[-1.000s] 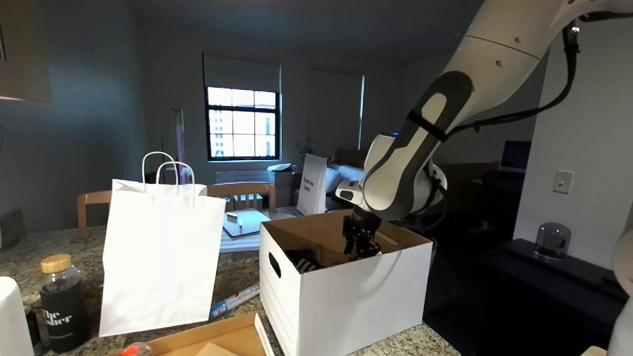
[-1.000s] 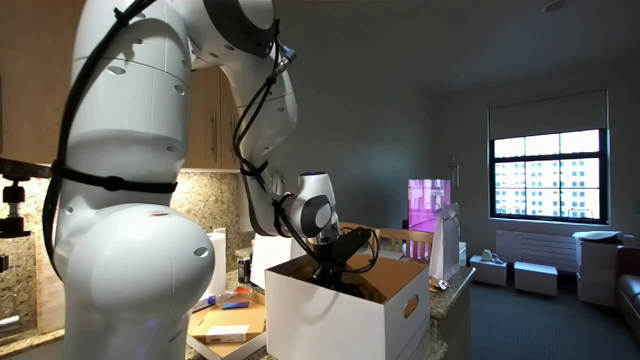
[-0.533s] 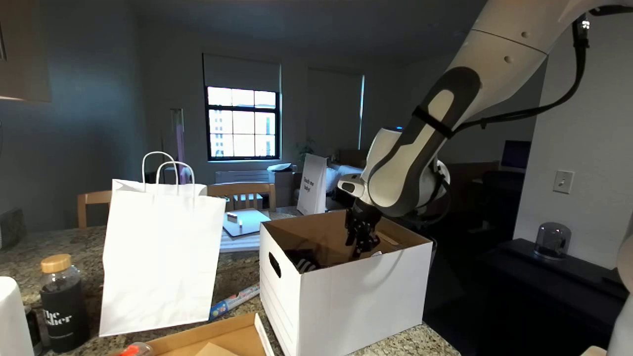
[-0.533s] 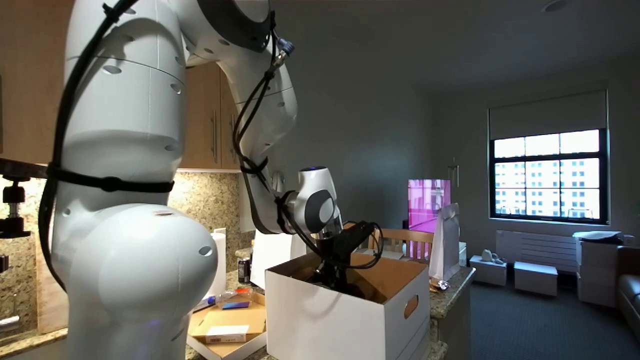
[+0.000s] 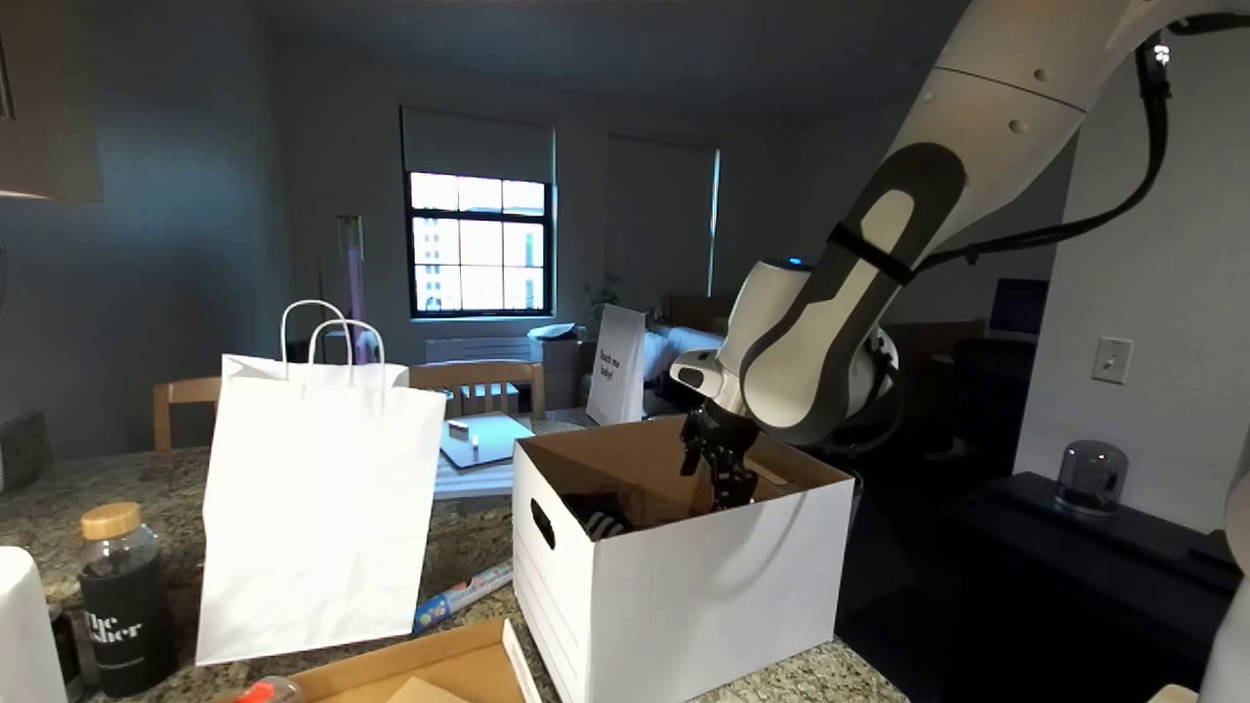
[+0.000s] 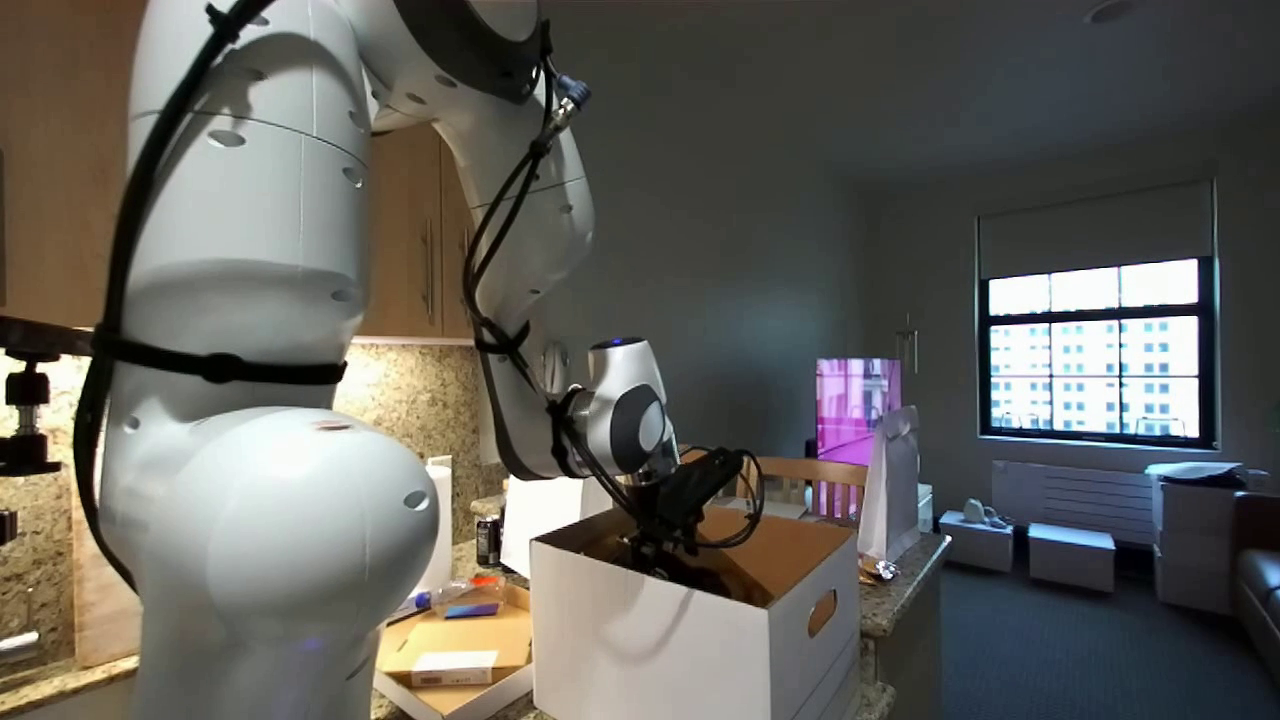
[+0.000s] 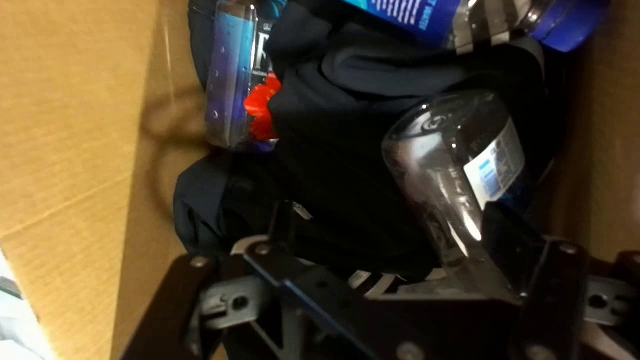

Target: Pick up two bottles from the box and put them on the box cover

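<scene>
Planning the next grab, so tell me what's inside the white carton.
A clear bottle, a blue-capped bottle and a red-marked bottle among dark fabric. The pincer covers some; anything beneath the fabric is hidden.

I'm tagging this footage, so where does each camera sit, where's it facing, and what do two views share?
Wrist view: on the wrist, facing down into the cardboard carton at a clear bottle and a blue-capped bottle; open gripper along the bottom.
Exterior view: above the speckled countertop, facing across it to the carton and window; arm and gripper show.
Exterior view: close beside the arm's white links, facing past them to the carton and window; gripper partly hidden by the carton.
Both exterior views share arm, carton and window.
</scene>
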Robot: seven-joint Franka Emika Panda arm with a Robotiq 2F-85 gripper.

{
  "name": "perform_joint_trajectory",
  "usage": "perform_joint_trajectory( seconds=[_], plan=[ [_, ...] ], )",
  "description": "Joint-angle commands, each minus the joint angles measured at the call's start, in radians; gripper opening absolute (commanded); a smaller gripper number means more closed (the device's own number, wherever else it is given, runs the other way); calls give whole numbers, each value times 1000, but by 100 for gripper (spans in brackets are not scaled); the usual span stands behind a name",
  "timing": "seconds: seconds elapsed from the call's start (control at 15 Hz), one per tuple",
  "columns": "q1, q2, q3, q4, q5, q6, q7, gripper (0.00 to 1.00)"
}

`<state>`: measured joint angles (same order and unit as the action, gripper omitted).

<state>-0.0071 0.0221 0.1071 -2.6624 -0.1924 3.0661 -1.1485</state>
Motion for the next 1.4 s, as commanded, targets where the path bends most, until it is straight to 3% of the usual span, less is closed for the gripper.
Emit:
perform_joint_trajectory(
  seconds=[0.0, 1.0, 1.33],
  plan=[
    [11, -16, 19, -34, 36, 15, -9, 100],
    [29, 17, 107, -9, 200, 27, -41, 100],
    [22, 4, 99, -9, 152, 25, -17, 100]
  ],
)
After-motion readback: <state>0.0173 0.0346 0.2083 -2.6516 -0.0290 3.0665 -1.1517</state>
